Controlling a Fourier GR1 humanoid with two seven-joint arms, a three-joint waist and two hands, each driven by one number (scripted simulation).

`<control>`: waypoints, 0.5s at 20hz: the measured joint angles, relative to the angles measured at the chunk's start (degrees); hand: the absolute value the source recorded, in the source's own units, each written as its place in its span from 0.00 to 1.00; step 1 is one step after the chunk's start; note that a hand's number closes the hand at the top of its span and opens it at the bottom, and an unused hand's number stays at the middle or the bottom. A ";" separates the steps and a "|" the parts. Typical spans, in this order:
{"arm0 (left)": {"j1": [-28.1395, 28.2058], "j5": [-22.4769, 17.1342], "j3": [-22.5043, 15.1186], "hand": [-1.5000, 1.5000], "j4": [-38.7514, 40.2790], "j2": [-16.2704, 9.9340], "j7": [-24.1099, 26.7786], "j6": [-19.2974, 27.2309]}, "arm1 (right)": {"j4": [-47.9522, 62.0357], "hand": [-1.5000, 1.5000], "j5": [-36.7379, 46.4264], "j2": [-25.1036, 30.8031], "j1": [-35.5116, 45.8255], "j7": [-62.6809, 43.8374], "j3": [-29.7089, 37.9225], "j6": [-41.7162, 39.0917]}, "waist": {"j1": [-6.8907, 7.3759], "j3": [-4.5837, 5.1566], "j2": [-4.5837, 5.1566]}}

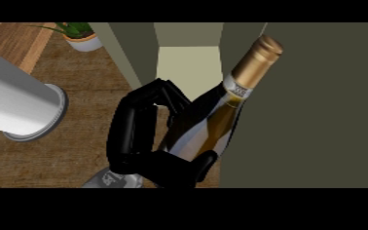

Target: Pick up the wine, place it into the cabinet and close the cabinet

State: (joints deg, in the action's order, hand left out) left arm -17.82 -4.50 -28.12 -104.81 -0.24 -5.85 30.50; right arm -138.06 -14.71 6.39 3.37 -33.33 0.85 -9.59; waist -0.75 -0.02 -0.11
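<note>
Dim, even light w/ bright cabinet interior (188, 61), soft sheen on wine bottle (215, 126) glass, faint shadows

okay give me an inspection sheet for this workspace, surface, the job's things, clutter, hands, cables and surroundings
Surface: wooden counter, bare patches showing.
Job's things: wine bottle, gold foil top, tilted, neck toward the open cabinet; cabinet door standing open at the right.
Clutter: grey cylinder at the left; potted plant at the far left corner.
Hands: one black hand curled round the bottle; which hand it is cannot be told; the other not in view.
Cables: nothing seen.
Surroundings: nothing seen beyond the cabinet.
</note>
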 measured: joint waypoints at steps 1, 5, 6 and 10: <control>-1.69 0.12 -0.04 1.00 0.91 0.05 -0.53 1.32 | 0.12 0.00 0.02 -0.09 -0.05 0.47 -0.04 -0.22 | 0.03 0.00 0.01; -7.51 -0.80 -0.73 1.00 6.33 0.15 -0.19 6.28 | 0.12 0.00 -0.06 0.21 -0.46 0.95 0.71 -0.69 | -0.11 0.01 0.05; -8.49 -0.62 -0.98 1.00 6.48 0.16 -1.04 7.27 | 0.10 0.00 -0.15 0.58 -0.25 0.59 1.11 -0.86 | -0.06 0.00 0.04; -9.92 -0.96 -0.82 1.00 10.36 0.20 1.30 8.03 | -0.11 0.00 -0.18 0.28 -1.71 1.25 0.64 -1.34 | -0.06 0.01 0.04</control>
State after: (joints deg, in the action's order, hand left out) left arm -27.74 -5.46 -28.94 -94.45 -0.04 -4.55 38.53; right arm -138.16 -14.89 6.68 1.66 -32.09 1.50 -10.93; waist -0.81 -0.01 -0.07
